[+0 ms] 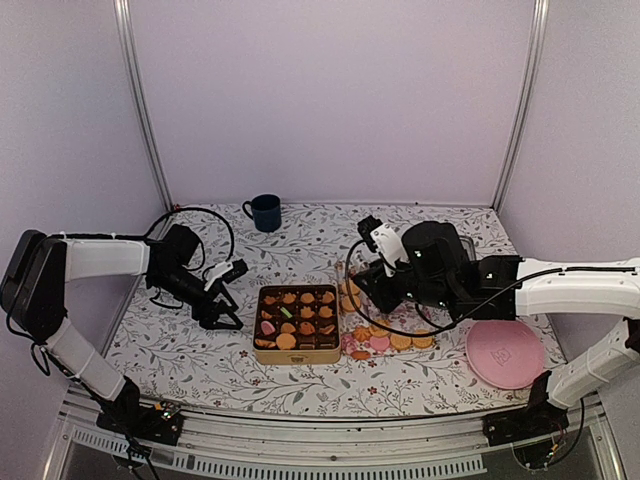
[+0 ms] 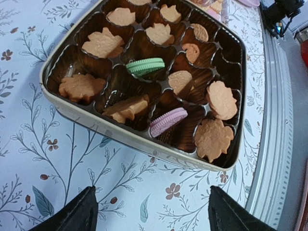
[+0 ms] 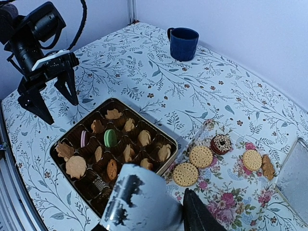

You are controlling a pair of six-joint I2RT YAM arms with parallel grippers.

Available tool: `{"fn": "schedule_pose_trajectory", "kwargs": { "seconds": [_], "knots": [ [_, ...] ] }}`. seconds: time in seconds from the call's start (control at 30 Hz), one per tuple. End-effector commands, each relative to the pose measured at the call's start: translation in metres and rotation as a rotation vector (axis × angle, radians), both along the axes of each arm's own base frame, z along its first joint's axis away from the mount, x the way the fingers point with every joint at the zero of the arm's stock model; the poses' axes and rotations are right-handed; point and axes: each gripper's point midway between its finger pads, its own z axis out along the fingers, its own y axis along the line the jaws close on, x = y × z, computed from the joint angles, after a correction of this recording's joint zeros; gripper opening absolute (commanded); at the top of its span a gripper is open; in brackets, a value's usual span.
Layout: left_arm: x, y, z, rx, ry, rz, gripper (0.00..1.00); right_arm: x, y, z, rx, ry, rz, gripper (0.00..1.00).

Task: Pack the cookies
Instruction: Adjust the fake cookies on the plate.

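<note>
The loose cookies (image 3: 200, 156) lie on the flowered cloth (image 3: 216, 187) just right of the tin (image 1: 297, 357) — right beside the right gripper (image 3: 163, 183), which is partly open. The left gripper (image 2: 154, 216), wide open and empty, stands just left of the tin.

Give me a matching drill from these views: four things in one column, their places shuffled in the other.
1. blue mug
2. pink plate
3. green sandwich cookie
4. chocolate-topped cookie

A. in a compartment of the tin
B. far side, near the back wall
C. near edge, right side
D. on the floral sheet, outside the tin

Pairs: 1-B, 2-C, 3-A, 4-D
</note>
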Motion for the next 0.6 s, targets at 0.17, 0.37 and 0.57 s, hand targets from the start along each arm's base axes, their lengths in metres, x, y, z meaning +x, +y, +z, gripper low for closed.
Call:
{"fn": "schedule_pose_trajectory", "kwargs": {
  "seconds": [0.17, 0.37, 0.57],
  "knots": [
    [0.005, 0.002, 0.008, -0.008, -0.026, 0.0, 0.79, 0.012, -0.042, -0.016, -0.034, 0.05, -0.121, 0.29],
    [0.005, -0.001, 0.01, -0.018, -0.021, -0.004, 0.79, 0.017, -0.064, 0.001, -0.002, 0.017, -0.161, 0.27],
    [0.007, -0.002, 0.012, -0.022, -0.022, -0.003, 0.79, 0.014, -0.061, 0.035, 0.096, -0.026, -0.134, 0.18]
  ]
}}
